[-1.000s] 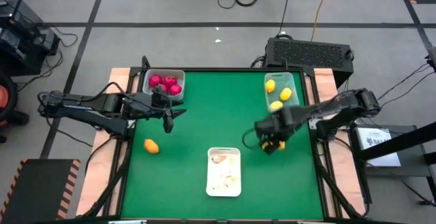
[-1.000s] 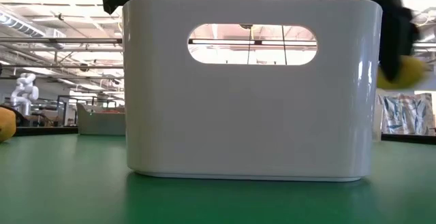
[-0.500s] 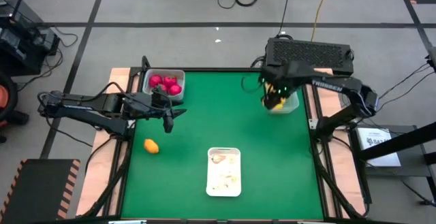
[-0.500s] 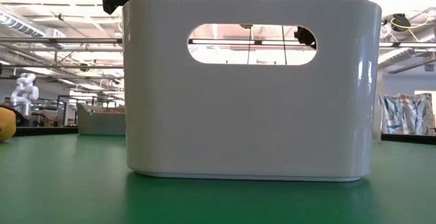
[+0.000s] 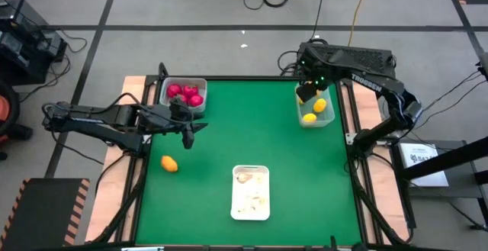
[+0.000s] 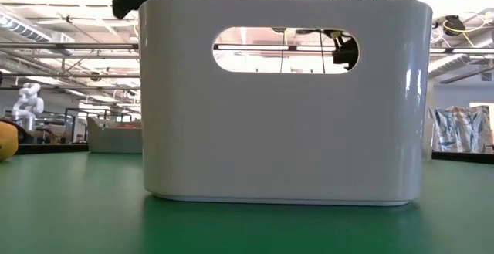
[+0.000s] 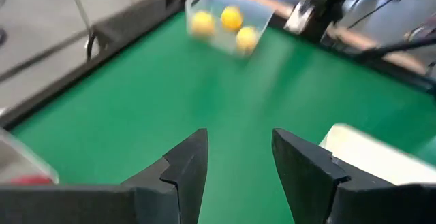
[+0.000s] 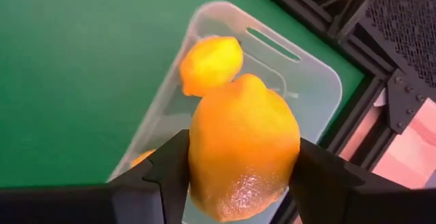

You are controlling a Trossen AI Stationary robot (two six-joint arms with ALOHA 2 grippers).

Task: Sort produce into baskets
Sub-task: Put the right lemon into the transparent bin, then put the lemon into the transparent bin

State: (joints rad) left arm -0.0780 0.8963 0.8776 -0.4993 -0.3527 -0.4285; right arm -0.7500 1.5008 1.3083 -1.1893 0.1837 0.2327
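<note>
the right gripper (image 8: 242, 183) has its jaws clamped on a fat orange-yellow lemon-shaped piece (image 8: 243, 152), both dark fingers (image 8: 174, 176) pressed against its sides, and it hangs right over the pale green-tinted translucent tub (image 5: 314, 106) at the far right corner of the tabletop, where a couple of other small yellow lemon pieces (image 5: 319, 105) already lie. the left gripper (image 7: 238, 159) waits near the far left corner of the green felt tabletop (image 5: 244, 140), jaws apart with a clear gap and nothing between them, just beside the whitish-grey translucent tub (image 5: 183, 92) holding the round red pieces (image 5: 185, 94). one loose orange lemon-shaped piece (image 5: 169, 163) sits near the left edge of the tabletop, well apart from both tubs, and a white rectangular tub (image 5: 251, 192) with what look like little pale bulbs inside stands near the front edge; in the low view it blocks most of the scene. around the table there's grey floor with taped lines, some cables, a black box (image 5: 347, 56) behind the far edge, and a big open hall behind in the low view. compared with a second ago, the right gripper has carried its lemon from mid-table up to the far right tub, while the left arm hasn't budged.
</note>
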